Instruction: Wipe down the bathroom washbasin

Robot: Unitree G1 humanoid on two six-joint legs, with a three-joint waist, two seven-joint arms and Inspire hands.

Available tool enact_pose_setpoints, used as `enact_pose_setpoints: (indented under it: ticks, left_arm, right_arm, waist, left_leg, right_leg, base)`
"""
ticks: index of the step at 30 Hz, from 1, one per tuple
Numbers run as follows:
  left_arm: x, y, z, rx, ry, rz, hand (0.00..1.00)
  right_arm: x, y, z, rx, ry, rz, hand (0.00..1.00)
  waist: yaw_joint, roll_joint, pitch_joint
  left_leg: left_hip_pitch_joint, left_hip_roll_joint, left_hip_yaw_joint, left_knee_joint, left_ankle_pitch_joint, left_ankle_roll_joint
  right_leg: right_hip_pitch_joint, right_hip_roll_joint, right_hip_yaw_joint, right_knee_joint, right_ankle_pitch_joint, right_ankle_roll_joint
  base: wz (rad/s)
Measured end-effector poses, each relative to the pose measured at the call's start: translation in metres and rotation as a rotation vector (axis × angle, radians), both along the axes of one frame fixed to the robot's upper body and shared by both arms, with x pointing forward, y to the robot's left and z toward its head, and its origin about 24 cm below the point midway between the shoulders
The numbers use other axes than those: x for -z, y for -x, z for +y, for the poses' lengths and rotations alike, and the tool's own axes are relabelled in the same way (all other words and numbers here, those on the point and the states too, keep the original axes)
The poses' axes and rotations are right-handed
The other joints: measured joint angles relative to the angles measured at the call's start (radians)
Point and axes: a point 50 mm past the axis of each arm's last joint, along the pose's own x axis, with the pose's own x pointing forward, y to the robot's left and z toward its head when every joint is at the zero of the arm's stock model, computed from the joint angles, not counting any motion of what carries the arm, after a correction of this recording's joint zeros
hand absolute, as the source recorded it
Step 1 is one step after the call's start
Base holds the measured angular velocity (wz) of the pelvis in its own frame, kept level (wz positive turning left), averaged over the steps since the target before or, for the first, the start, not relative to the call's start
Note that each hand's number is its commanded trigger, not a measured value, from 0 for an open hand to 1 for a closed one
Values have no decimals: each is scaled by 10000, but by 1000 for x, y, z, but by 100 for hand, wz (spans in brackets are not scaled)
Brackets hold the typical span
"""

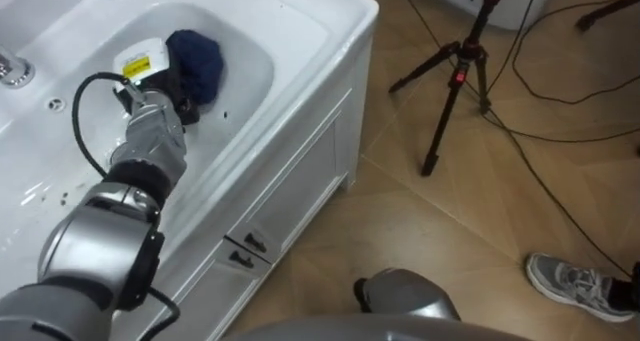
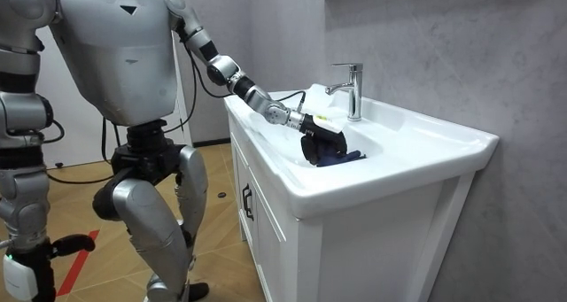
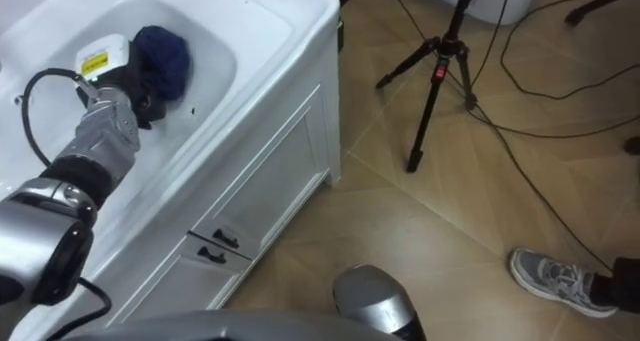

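Mid-wipe at upper left: the left hand [image 1: 160, 86] looks curled on a dark blue cloth [image 1: 197, 59] inside the basin [image 1: 248, 76]. Next, I'd say, sweep it across the bare walls.

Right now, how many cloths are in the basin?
1: a dark blue cloth bunched in the basin bowl, at the left robot hand. More could be hidden beneath it.

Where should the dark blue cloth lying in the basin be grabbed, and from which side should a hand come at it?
Take the dark blue cloth by its bunched, raised top, coming straight down from above. It sits as a soft mound low in the basin, whose walls, along with the faucet, would likely crowd a sideways approach.
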Motion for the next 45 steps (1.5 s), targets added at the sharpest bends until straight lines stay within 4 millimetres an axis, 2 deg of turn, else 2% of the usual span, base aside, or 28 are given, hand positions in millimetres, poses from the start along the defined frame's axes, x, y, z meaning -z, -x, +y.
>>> enact_pose_setpoints:
  ticks: [2, 4, 5, 7, 9, 11, 14, 19, 21, 23, 27, 30, 34, 36, 39, 43, 45]
  left_arm:
    - [12, 16, 15, -587, 110, 414, 100]
    - [17, 24, 21, -929, 233, 607, 100]
    - [21, 29, 25, -1033, 195, 768, 100]
    - [24, 35, 31, -1197, 141, 1051, 100]
    - [28, 43, 38, -1430, 125, 1315, 100]
    - [32, 51, 43, -1706, 215, 1436, 100]
    - [35, 56, 44, -1675, 226, 1500, 100]
    - [36, 59, 46, -1811, 414, 1404, 100]
    - [37, 63, 48, -1921, 457, 1376, 100]
    - [39, 68, 52, -2181, 581, 1300, 100]
    - [43, 79, 59, -2684, 658, 1256, 100]
    - [43, 84, 62, -2696, 447, 1239, 100]
    - [44, 90, 65, -2679, 312, 1251, 100]
    - [46, 93, 66, -2709, 301, 1321, 100]
    - [48, 98, 66, -2716, 247, 1381, 100]
    - [49, 104, 66, -2564, 142, 1327, 100]
    - [49, 107, 66, -2395, 121, 1264, 100]
  right_arm:
    - [0, 0, 0, 27, 13, -21, 0]
    - [0, 2, -1, 161, 100, -54, 0]
    - [-1, 3, -2, 242, 165, -52, 0]
    - [-1, 0, -2, 246, 219, -169, 0]
    - [-1, -5, -2, 252, 227, -356, 0]
    - [-1, -11, -1, 249, 220, -553, 0]
    - [-1, -16, -2, 205, 285, -668, 0]
    - [-1, -19, -1, 180, 272, -710, 0]
    - [-1, -18, -1, 213, 273, -607, 0]
    - [-1, -18, -1, 248, 287, -537, 0]
    - [-1, -16, -3, 541, 365, -484, 0]
    - [-2, -16, -5, 620, 403, -525, 0]
    - [-2, -18, -5, 532, 417, -548, 0]
    - [-2, -18, -6, 553, 401, -533, 0]
    - [-3, -19, -7, 498, 426, -548, 0]
    - [-3, -25, -7, 436, 423, -688, 0]
    - [-3, -28, -7, 399, 437, -734, 0]
  waist:
    - [131, 39, -117]
    - [249, 16, -119]
    - [356, 66, -168]
    - [556, 101, -188]
    - [683, 199, -256]
    - [855, 231, -260]
    - [910, 213, -248]
    - [1295, 165, -245]
    - [1385, 152, -247]
    - [1585, 135, -250]
    - [1638, 132, -255]
    - [1886, 138, -257]
    - [1918, 171, -274]
    - [1951, 204, -301]
    - [1963, 317, -360]
    - [1992, 393, -347]
    - [2161, 408, -340]
  left_leg:
    - [54, 47, -25, -11, -13, -24]
    - [100, 59, -96, -3, -9, -32]
    - [109, 59, -107, 0, -9, -35]
    - [83, 61, -125, 8, -9, -36]
    - [12, 79, -193, 16, -9, -35]
    - [16, 107, -404, 27, -5, -33]
    - [82, 129, -723, 95, -2, -35]
    - [118, 90, -927, 126, 8, -51]
    - [170, 97, -1008, 126, 11, -55]
    - [212, 66, -1424, 135, 15, -55]
    - [394, 67, -1725, 131, 16, -57]
    - [518, 94, -1838, 114, 26, -76]
    - [615, 110, -2145, 101, 39, -97]
    - [714, 118, -2254, 70, 40, -100]
    - [722, 103, -2669, 75, 39, -100]
    - [777, 97, -3013, 122, 65, -138]
    - [871, 101, -3124, 112, 79, -160]
  right_leg:
    - [87, 56, 13, -64, 29, -43]
    - [192, 56, -47, -164, 50, -66]
    - [201, 56, -57, -174, 53, -69]
    - [197, 41, -74, -195, 61, -72]
    - [199, 30, -115, -305, 118, -67]
    - [293, 8, -182, -421, 164, -77]
    - [536, -85, -356, -576, 186, -89]
    - [644, -95, -480, -659, 179, -124]
    - [727, -96, -539, -698, 171, -144]
    - [809, -101, -577, -686, 155, -163]
    - [1097, -116, -784, -760, 119, -202]
    - [1282, -106, -818, -862, 139, -230]
    - [1526, -100, -1055, -1020, 164, -266]
    - [1653, -74, -1082, -1057, 160, -278]
    - [1763, -74, -1175, -1080, 167, -308]
    - [1914, -117, -1401, -1103, 142, -362]
    - [2034, -110, -1414, -1200, 127, -387]
  base:
    - [-9]
    - [7]
    - [6]
    - [3]
    - [6]
    - [9]
    - [20]
    - [7]
    - [7]
    - [5]
    - [15]
    - [5]
    - [16]
    - [9]
    - [10]
    - [15]
    - [7]
